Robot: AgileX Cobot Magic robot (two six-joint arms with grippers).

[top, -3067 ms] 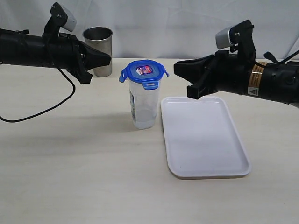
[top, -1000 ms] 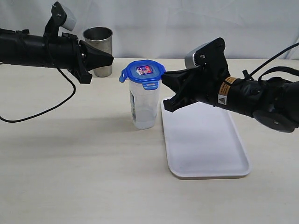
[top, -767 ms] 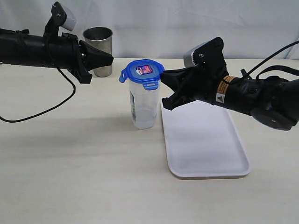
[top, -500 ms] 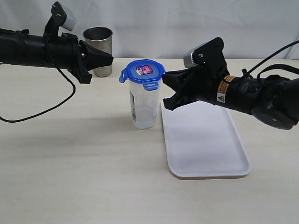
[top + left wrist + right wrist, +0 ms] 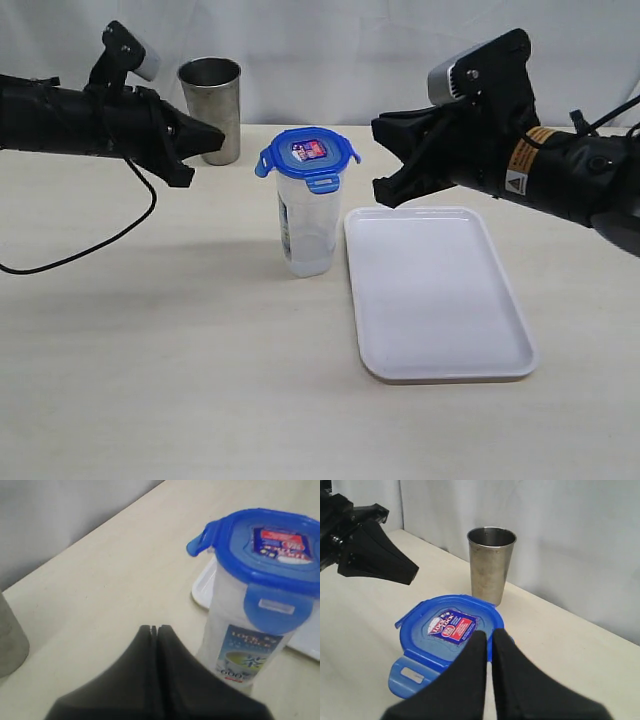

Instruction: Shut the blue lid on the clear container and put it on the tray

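The clear container [image 5: 305, 232] stands upright on the table just left of the white tray [image 5: 436, 292]. The blue lid [image 5: 307, 154] sits on top of it, its side flaps sticking outward and the front flap [image 5: 270, 611] hanging down. My left gripper [image 5: 222, 133] is shut and empty, in the air to the left of the lid and apart from it. My right gripper [image 5: 376, 127] is shut with nothing in it, hovering to the right of the lid and slightly above it. In the right wrist view its tips [image 5: 488, 631] overlap the lid's [image 5: 445, 629] edge.
A steel tumbler [image 5: 210, 108] stands at the back left, behind my left gripper. The tray holds nothing. A black cable [image 5: 90, 245] loops from the left arm over the table.
My right gripper has lifted and drawn back to the right, away from the lid's right flap. The left gripper has pulled back a little to the left. The container has not moved.
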